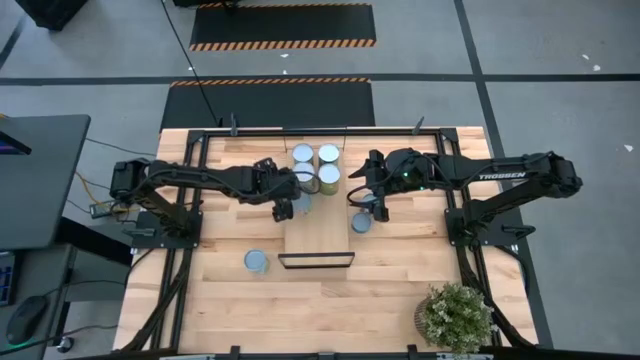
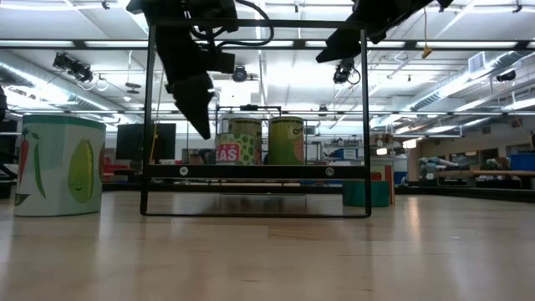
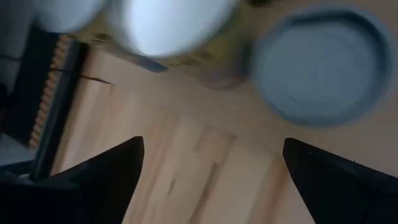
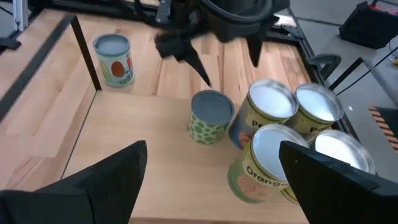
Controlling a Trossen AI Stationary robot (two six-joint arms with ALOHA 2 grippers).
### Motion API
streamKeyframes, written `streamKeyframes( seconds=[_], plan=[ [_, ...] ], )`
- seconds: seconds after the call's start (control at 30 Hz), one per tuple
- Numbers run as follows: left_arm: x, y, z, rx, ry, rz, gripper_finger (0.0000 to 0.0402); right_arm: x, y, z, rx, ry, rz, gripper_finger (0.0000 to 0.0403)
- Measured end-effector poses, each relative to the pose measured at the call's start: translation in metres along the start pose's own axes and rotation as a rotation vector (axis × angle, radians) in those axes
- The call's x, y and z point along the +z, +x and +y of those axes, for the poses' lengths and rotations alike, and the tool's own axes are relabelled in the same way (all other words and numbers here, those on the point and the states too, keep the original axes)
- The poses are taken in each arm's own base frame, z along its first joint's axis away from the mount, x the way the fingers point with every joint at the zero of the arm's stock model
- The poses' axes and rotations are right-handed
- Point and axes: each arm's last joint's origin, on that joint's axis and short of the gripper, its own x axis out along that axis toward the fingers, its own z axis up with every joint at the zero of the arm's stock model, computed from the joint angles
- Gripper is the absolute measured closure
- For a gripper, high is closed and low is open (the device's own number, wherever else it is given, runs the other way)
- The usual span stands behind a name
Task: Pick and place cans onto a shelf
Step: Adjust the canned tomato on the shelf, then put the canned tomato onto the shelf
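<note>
Cans [image 4: 292, 134] on the shelf [image 4: 143, 162] read "Orange" — both grippers' fingers [image 4: 118, 171] spread wide, empty.

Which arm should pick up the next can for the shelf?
Probably the right: its open claw hangs beside a loose can next to the shelf. The left claw, also open, is over a dotted can already on the shelf.

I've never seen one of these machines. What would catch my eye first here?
Probably the four cans clustered at the far end of the shelf, their pale tops shining. Both dark arms meet there: the left pincer hangs open over a fifth can on the board, the right pincer open beside it. Another can stands alone on the table.
</note>
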Motion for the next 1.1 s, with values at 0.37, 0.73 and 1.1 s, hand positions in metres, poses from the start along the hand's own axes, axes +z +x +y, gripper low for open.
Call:
streamKeyframes(
  seconds=[0.37,0.73,1.1],
  plan=[
    [0.006,-0.006,-0.015,-0.138,0.087,-0.075,0.0012,-0.006,0.015,0.001,0.009,0.002,0.052,0.003],
    [0.006,-0.002,-0.003,0.063,0.056,-0.075,0.0012,-0.007,0.02,0.001,0.011,-0.01,0.062,0.003],
    [-0.002,-0.008,-0.016,-0.026,0.105,-0.028,0.0012,-0.022,0.018,0.0,0.014,0.065,0.206,0.003]
  ],
)
